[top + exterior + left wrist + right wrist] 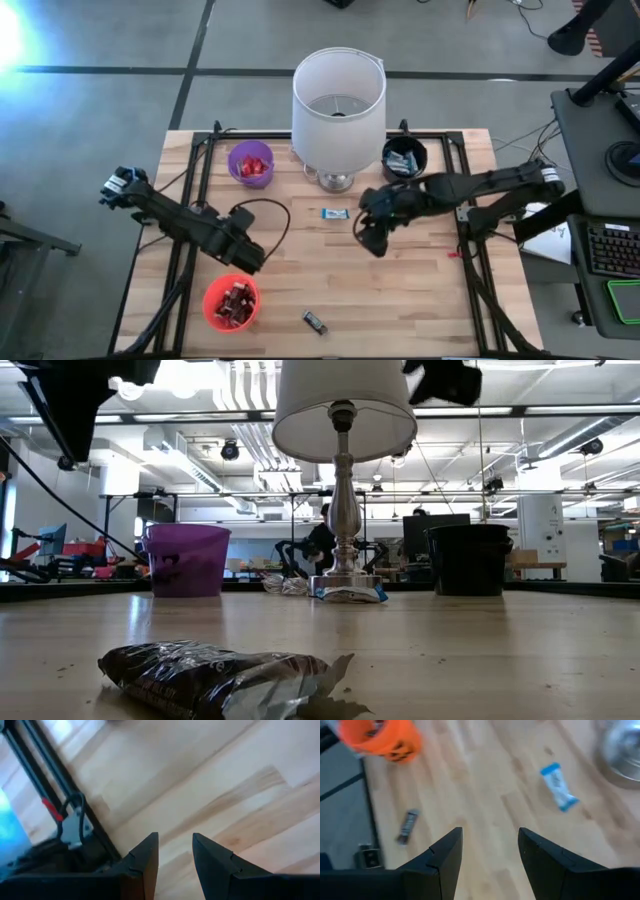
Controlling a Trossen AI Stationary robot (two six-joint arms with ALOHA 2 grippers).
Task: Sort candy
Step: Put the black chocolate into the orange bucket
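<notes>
Left gripper [250, 255] sits over the left half of the wooden table [420, 300], just behind the red cup [232, 302]; fingers [145, 862] parted with a gap, nothing between them, only bare wood below. Red cup near the front left edge holds several dark-wrapped candies. Purple cup [251, 163] at back left holds red-wrapped candies. One dark-wrapped candy [315, 322] lies loose near the front edge, right of the red cup; in the low view it fills the foreground [215, 678]. White-shaded lamp [338, 100] stands at back centre. One blue-and-white candy [335, 213] lies flat just in front of the lamp base, also seen in the right wrist view [559, 786]. Right gripper [370, 235] hovers at table centre, just right of and nearer than the blue-and-white candy, apart from it; fingers [445, 857] partly open and empty. Black cup [404, 157] at back right, beside the lamp, holds blue-and-white candies.
</notes>
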